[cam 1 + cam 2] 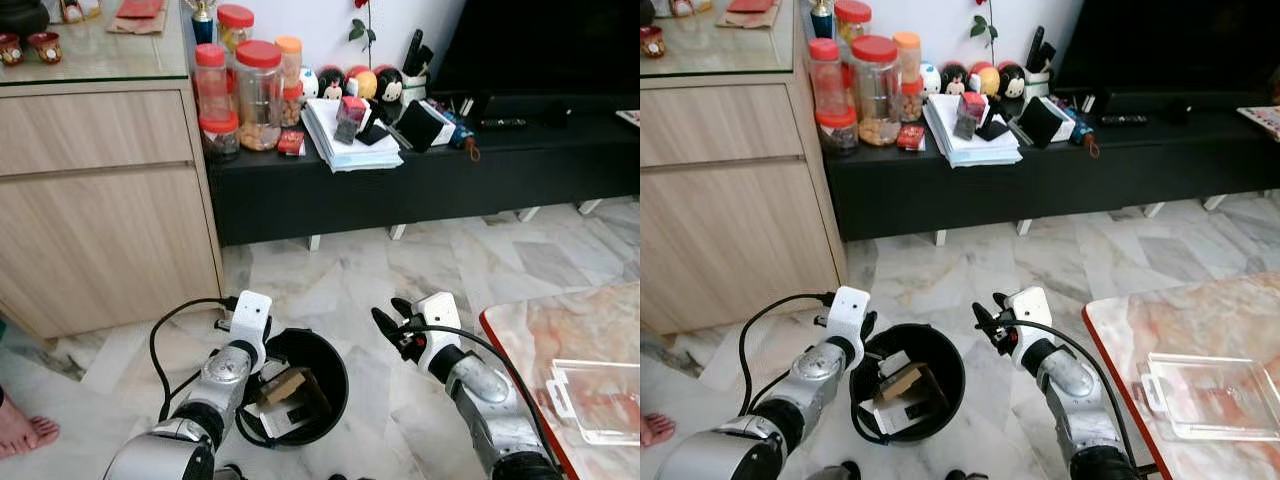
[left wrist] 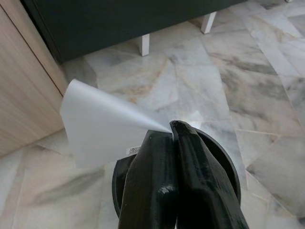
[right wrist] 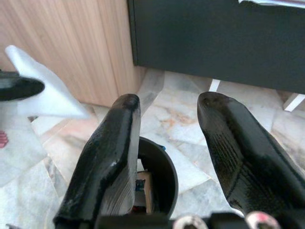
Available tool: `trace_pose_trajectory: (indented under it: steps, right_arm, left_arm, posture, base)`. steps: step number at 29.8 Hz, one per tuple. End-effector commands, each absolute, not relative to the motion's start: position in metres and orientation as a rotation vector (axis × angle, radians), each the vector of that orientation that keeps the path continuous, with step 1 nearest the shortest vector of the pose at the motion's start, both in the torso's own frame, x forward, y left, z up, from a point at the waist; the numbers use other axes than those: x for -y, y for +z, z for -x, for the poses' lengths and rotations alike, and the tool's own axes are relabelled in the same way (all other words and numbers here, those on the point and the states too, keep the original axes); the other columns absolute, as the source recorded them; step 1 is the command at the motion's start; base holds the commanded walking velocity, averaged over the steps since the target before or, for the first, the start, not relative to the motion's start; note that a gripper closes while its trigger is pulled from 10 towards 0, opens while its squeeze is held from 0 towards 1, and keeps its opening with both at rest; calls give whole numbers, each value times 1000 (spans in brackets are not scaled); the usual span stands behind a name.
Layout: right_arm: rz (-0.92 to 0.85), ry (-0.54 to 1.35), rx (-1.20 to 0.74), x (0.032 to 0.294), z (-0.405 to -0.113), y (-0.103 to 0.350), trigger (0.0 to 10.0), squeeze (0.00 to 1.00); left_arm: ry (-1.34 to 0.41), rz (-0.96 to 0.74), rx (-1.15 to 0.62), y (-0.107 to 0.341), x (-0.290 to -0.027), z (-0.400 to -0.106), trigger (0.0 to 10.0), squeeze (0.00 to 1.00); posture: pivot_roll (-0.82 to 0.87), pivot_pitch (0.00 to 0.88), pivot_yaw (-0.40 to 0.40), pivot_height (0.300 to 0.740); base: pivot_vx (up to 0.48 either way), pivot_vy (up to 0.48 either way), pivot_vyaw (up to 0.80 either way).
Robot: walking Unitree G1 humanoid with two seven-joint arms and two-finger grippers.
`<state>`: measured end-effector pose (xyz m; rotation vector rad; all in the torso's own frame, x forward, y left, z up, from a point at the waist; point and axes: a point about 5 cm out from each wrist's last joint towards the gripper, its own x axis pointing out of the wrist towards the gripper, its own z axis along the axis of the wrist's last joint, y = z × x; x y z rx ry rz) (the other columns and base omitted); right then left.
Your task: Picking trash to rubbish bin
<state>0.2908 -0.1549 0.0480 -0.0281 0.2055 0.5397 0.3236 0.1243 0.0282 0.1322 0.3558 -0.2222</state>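
just above the black rubbish bin (image 1: 330,375) on the marble floor (image 1: 340,275), the left gripper (image 2: 172,131) has its fingers (image 2: 190,171) pressed together on a corner of a white sheet of trash (image 2: 102,124), held over the bin's rim. beside the bin, the right gripper (image 3: 169,112) hovers with fingers (image 3: 112,157) spread, holding nothing. cardboard scraps (image 1: 285,390) lie inside the bin.

We see two silver arms with black cables, white camera blocks at the wrists, and glossy black fingers on the left claw (image 2: 178,138) and right claw (image 3: 169,114).
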Motion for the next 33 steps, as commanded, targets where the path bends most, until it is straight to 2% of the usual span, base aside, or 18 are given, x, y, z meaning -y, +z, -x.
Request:
trace_pose_trajectory:
  steps: [1,10,20,21,22,33]
  right_arm:
    - [42,562,-217,158,-288,49,10000,0]
    - [54,659,-255,153,-274,50,10000,0]
    - [48,642,-267,156,-266,52,10000,0]
    - [47,643,-267,156,-265,52,10000,0]
    - [44,646,-269,156,-263,52,10000,0]
    - [44,646,-284,154,-258,52,10000,0]
  left_arm:
    - [-234,-142,-371,28,-119,-324,10000,0]
    - [-247,-105,-373,29,-112,-325,10000,0]
    - [-271,-39,-385,29,-102,-325,10000,0]
    - [-274,-35,-385,29,-101,-325,10000,643]
    - [-278,-30,-384,30,-100,-324,10000,1000]
    - [-303,-8,-403,25,-96,-320,10000,1000]
  posture:
    - [70,158,-156,740]
    - [48,171,-162,740]
    - [22,181,-168,740]
    - [18,183,-167,740]
    - [18,186,-168,740]
    - [13,199,-170,740]
  base:
    - [0,0,0]
    - [0,0,0]
    - [0,0,0]
    - [0,0,0]
    - [0,0,0]
    - [0,0,0]
